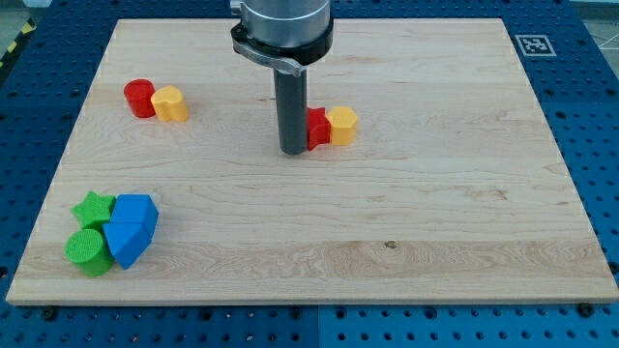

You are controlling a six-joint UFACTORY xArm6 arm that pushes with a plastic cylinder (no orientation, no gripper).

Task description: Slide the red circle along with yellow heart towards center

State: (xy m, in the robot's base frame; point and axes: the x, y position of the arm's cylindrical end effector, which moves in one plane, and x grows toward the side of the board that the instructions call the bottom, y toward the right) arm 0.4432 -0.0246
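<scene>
The red circle sits near the view's upper left, touching the yellow heart on its right. My tip is far to their right, near the board's middle. It stands right against the left side of a red block, which is partly hidden by the rod and whose shape I cannot make out. A yellow hexagon block touches that red block on the right.
At the view's lower left a green star, a green cylinder and two blue blocks form a cluster. The wooden board lies on a blue perforated table. A fiducial tag is at the top right.
</scene>
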